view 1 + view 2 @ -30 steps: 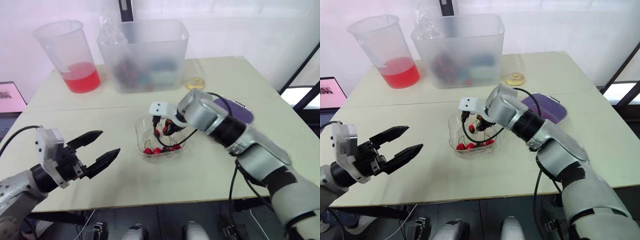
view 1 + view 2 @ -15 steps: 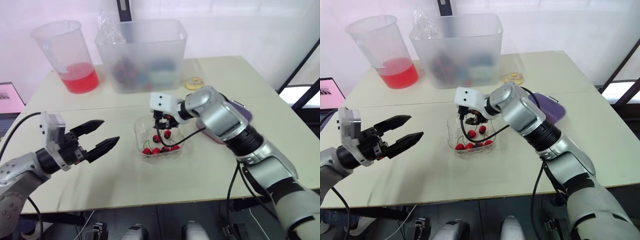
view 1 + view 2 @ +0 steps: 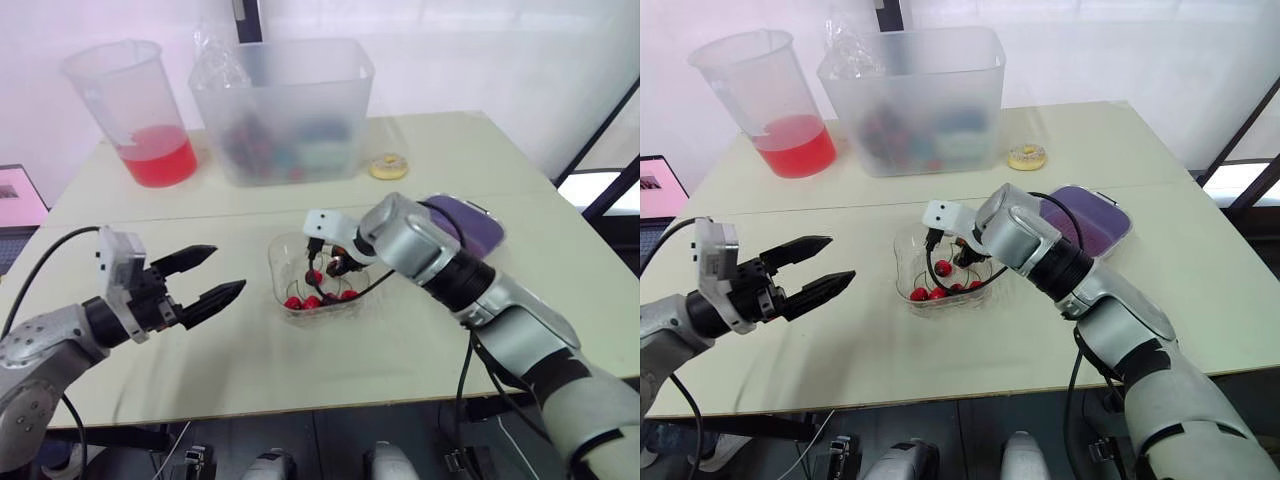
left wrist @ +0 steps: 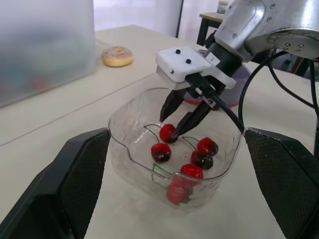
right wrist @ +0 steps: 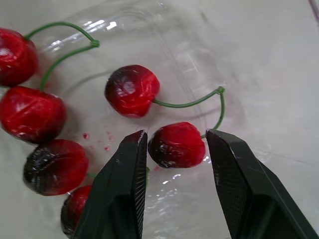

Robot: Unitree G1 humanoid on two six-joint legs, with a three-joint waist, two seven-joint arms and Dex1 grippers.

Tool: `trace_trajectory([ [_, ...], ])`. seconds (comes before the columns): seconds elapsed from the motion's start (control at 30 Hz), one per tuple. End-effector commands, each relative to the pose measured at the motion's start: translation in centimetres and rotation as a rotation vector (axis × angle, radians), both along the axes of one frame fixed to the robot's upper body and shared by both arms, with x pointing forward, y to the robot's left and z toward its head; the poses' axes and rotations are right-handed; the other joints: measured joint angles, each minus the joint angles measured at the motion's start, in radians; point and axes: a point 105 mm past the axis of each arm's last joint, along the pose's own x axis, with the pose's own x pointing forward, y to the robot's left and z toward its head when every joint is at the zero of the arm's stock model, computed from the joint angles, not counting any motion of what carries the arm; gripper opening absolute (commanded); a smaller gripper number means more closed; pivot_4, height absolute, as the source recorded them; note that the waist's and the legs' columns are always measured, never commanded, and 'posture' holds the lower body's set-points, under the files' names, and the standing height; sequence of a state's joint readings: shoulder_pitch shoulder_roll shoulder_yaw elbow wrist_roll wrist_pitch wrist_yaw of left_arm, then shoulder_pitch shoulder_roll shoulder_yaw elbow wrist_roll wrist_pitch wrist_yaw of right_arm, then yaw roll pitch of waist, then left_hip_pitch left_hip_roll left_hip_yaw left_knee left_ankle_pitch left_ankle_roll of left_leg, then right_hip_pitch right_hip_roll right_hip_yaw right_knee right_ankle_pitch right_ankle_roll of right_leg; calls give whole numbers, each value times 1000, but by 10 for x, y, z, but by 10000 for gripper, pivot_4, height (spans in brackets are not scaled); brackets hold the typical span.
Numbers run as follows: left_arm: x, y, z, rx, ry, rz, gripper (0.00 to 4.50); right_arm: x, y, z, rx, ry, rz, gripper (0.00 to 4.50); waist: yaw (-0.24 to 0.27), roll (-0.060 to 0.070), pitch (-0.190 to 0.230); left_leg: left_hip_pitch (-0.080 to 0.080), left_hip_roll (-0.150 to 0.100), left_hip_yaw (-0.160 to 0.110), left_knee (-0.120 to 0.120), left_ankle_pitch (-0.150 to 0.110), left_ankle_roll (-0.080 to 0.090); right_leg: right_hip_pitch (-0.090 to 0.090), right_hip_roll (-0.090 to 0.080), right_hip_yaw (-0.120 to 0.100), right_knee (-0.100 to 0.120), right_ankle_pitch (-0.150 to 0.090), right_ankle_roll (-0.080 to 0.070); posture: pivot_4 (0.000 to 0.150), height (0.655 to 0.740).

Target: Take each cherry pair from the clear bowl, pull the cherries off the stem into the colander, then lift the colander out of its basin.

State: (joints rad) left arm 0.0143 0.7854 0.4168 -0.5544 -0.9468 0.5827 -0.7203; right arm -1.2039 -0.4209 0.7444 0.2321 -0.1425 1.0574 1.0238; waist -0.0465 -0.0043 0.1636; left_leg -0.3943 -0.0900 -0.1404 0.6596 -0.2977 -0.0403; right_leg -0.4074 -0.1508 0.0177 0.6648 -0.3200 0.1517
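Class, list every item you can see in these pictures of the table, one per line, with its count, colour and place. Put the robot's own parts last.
table: one, pale cream, under everything
clear bowl: one, see-through, middle of the table
cherries: six that I can count, red to dark red with green stems, inside the clear bowl
colander: one, purple, right of the bowl, partly behind the right arm
doughnut: one, yellow, behind the bowl
tub: one, frosted clear, far side of the table
jug: one, clear with red liquid, left of the tub
screen: one, pink picture, beyond the table's left edge
left hand: black fingers open, hovering left of the bowl
right hand: black fingers open either side of one cherry in the bowl
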Motion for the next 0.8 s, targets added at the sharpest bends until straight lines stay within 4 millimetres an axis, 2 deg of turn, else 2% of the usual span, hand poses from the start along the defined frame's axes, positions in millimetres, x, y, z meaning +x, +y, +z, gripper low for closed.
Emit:
trace_trajectory([
  [0.03, -3, -4, 6, 21, -40, -12, 45000, 3, 4, 10, -51, -70, 35, 19244, 0, 0, 0, 0, 0, 0, 0, 0, 0, 0, 0, 0, 0, 0, 0, 1500, 7400],
  [0.33, -4, -9, 5, 25, -46, -18, 45000, 6, 1, 0, -136, -82, 56, 19244, 1, 0, 0, 0, 0, 0, 0, 0, 0, 0, 0, 0, 0, 0, 0, 1500, 7400],
  [0.67, -4, -9, 6, 25, -54, -16, 45000, 7, 2, 1, -155, -85, 76, 19244, 1, 0, 0, 0, 0, 0, 0, 0, 0, 0, 0, 0, 0, 0, 0, 1500, 7400],
  [0.73, -4, -10, 5, 22, -54, -18, 45000, -6, 21, 13, -94, -87, 196, 19244, 1, 0, 0, 0, 0, 0, 0, 0, 0, 0, 0, 0, 0, 0, 0, 1500, 7400],
  [0.8, -4, -10, 4, 21, -54, -19, 45000, -13, 31, 23, -50, -89, 251, 19244, 0, 0, 0, 0, 0, 0, 0, 0, 0, 0, 0, 0, 0, 0, 0, 1500, 7400],
])
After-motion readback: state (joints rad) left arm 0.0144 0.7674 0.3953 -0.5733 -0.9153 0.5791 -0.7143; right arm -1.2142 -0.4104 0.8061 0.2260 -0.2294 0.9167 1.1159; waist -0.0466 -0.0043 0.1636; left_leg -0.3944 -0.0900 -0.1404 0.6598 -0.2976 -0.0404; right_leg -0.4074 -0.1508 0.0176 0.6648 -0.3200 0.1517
